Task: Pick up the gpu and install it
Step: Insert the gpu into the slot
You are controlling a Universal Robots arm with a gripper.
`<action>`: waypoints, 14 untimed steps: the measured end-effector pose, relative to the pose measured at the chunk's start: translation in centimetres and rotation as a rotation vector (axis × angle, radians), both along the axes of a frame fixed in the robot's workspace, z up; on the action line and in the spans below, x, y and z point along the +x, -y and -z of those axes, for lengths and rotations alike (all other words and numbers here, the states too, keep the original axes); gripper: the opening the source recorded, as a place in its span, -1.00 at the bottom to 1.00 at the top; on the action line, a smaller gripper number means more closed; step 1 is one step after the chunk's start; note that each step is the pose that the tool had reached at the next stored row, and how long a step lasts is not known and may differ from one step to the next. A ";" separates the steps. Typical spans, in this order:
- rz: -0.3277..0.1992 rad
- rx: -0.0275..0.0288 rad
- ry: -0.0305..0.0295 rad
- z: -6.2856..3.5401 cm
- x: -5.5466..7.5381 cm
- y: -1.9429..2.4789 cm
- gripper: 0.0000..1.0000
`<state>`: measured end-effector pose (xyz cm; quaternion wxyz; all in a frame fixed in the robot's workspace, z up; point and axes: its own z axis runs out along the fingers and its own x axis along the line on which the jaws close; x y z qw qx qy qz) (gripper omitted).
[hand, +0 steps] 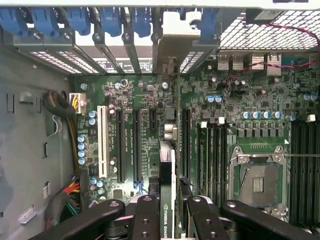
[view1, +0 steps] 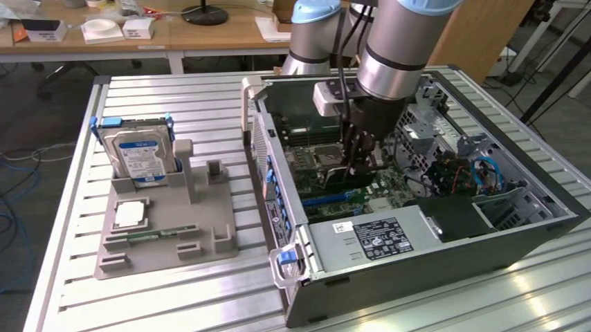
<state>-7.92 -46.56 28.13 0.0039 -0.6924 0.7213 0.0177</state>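
Judging by how things lie, the pick-up is done: the gpu is clamped edge-on between the fingers of the gripper inside the open computer case, close over the motherboard and lined up along the expansion slots. Whether the card is seated cannot be told, so installation is judged unfinished

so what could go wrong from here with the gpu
1. The gpu, held edge-on by the end effector, has long black slots close on either side. A slight offset could press it onto the motherboard beside a slot.
2. Its far end lies near the blue latches and might snag there.
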 end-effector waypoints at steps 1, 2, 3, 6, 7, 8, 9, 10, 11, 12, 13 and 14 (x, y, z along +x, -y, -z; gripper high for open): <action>0.000 0.0000 0.0000 0.05 -0.1 0.00 -0.48; 0.000 -0.0001 0.0000 0.08 -0.1 0.01 -0.48; 0.000 -0.0002 0.0000 0.11 -0.2 0.00 -0.48; 0.000 0.0000 0.0000 0.20 -0.3 0.00 -0.48; 0.000 0.0000 0.0000 0.23 -0.3 0.00 -0.48; -0.001 -0.0001 0.0000 0.23 -0.3 0.00 -0.48; -0.001 -0.0001 0.0000 0.26 -0.3 0.00 -0.48; -0.001 0.0001 0.0003 0.31 -0.3 0.00 -0.48; -0.001 0.0003 0.0004 0.37 -0.3 0.00 -0.48; -0.001 0.0002 0.0004 0.42 -0.4 0.00 -0.48; -0.001 0.0000 0.0004 0.49 -0.4 0.00 -0.48; -0.001 0.0001 0.0004 0.58 -0.4 0.00 -0.48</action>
